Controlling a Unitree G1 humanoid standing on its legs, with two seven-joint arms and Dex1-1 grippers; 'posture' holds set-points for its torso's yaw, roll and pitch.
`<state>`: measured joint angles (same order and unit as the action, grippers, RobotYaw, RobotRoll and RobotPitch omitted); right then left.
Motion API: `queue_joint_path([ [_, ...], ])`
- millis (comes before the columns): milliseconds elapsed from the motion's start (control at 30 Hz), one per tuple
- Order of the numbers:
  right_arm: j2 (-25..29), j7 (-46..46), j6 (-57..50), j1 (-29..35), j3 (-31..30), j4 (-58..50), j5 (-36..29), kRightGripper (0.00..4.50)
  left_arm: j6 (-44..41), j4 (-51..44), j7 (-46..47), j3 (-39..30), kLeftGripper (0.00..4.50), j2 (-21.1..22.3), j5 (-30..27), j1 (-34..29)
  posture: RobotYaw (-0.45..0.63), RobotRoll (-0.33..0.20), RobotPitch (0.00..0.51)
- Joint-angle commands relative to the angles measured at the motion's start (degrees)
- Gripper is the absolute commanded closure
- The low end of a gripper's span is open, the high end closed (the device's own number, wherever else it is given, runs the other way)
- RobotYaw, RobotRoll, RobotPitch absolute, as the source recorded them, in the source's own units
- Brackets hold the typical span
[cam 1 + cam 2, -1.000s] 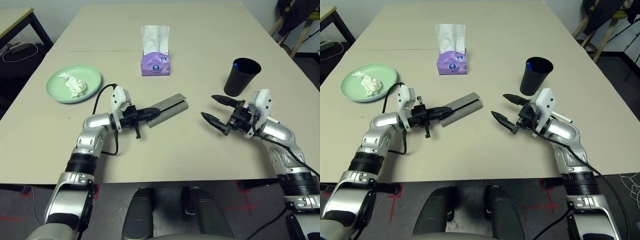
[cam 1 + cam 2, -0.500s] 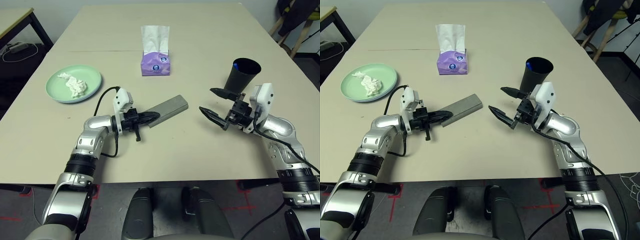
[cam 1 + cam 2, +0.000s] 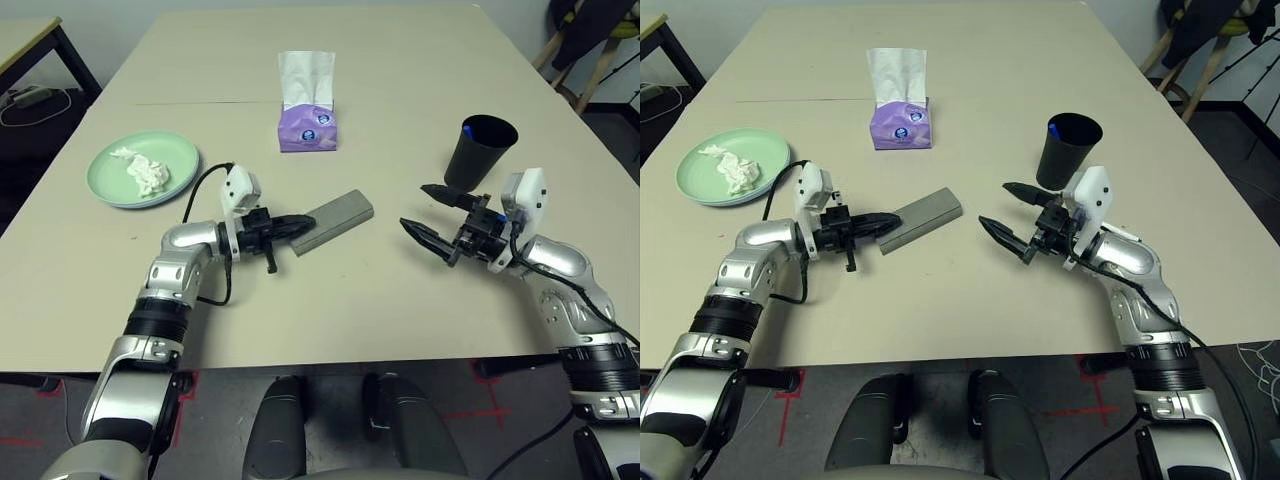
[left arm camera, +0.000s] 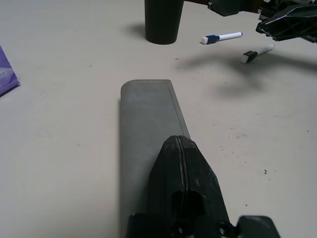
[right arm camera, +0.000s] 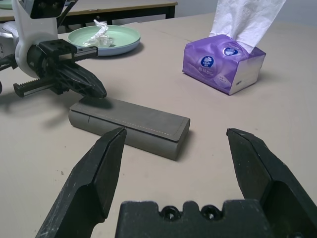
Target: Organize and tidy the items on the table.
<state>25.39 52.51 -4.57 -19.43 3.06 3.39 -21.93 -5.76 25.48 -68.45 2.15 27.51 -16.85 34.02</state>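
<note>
Hovering over the grey case's [image 3: 335,215] near end, the left pincer [image 3: 291,224] is pressed together (holding nothing); the right pincer [image 3: 428,215] is gaping wide, empty.

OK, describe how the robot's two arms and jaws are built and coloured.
Both arms have silver metallic forearms with black ribbed bands near the elbows. Each wrist carries a white housing block with a looping black cable. The left gripper and right gripper are matte black, each with two tapered, pointed jaws; a toothed rack runs along the left gripper's base in the right wrist view.
</note>
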Motion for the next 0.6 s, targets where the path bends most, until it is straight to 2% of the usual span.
queue_joint_path([
  [33,0.0,-0.1,-0.1,0.6,-0.2,-0.7,-0.2,0.00,3.5,-0.5,1.1,-0.3,4.09,0.7,1.6,1.5,0.08,0.000,0.138],
  [67,0.2,0.0,-0.2,0.5,-0.3,-0.8,-0.1,0.00,4.6,-0.3,1.5,-0.2,3.85,0.8,2.1,2.2,0.08,0.000,0.138],
  [167,0.9,-1.0,-2.4,-0.4,-0.3,-1.0,0.2,0.00,6.7,-0.6,-0.1,-0.1,2.76,0.7,1.5,4.5,0.08,0.000,0.142],
  [300,3.6,-5.7,-14.0,-3.2,-0.8,-2.4,1.7,0.00,5.0,-5.1,-5.7,2.9,1.19,-0.6,-1.0,5.9,0.08,0.000,0.149],
  [400,6.9,-4.6,-21.5,-6.1,-1.6,-5.3,0.5,0.00,3.1,-6.8,-8.1,4.7,0.12,-1.2,-1.4,5.0,0.07,0.000,0.157],
  [500,13.9,-2.9,-30.3,-8.9,-5.1,-10.2,2.6,0.00,5.9,-6.6,-8.8,5.2,0.02,-2.9,-1.3,3.6,0.07,0.000,0.159],
  [600,21.2,1.8,-38.2,-11.7,-7.8,-12.9,1.4,0.00,7.2,-7.6,-8.5,5.3,0.02,-4.4,-1.7,2.0,0.07,0.000,0.161],
])
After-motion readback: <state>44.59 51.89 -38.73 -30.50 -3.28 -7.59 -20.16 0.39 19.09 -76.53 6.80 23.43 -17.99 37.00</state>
